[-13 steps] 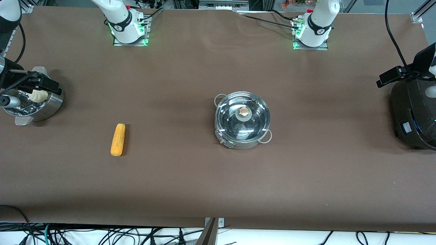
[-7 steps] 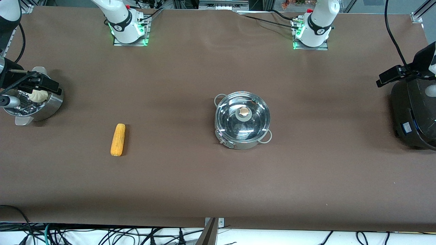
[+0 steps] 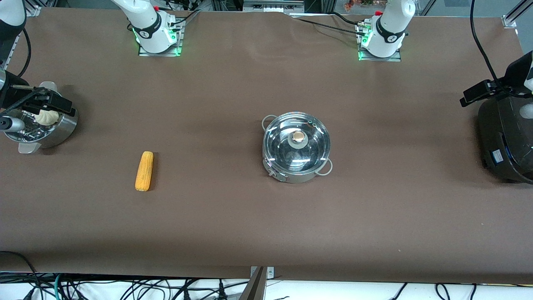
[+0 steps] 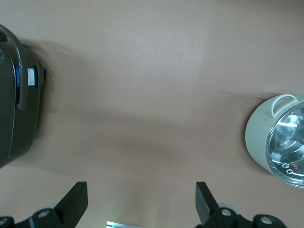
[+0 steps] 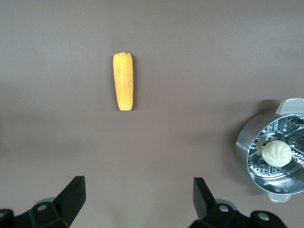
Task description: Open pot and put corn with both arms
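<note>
The steel pot (image 3: 296,166) stands mid-table with its glass lid (image 3: 279,143) on and the round knob (image 3: 297,136) on top; its edge (image 4: 259,137) shows in the left wrist view. The yellow corn (image 3: 144,171) lies flat on the table toward the right arm's end, also in the right wrist view (image 5: 123,80). My right gripper (image 5: 137,192) hangs open and empty high above that end, near the steamer. High above the left arm's end, my left gripper (image 4: 141,194) is likewise open and empty, close to the black cooker. Neither touches anything.
A steel steamer (image 3: 62,127) with a white bun (image 5: 277,153) on its perforated insert stands at the right arm's end. A large black cooker (image 3: 508,141) stands at the left arm's end. Brown table cover (image 3: 233,216) lies between them.
</note>
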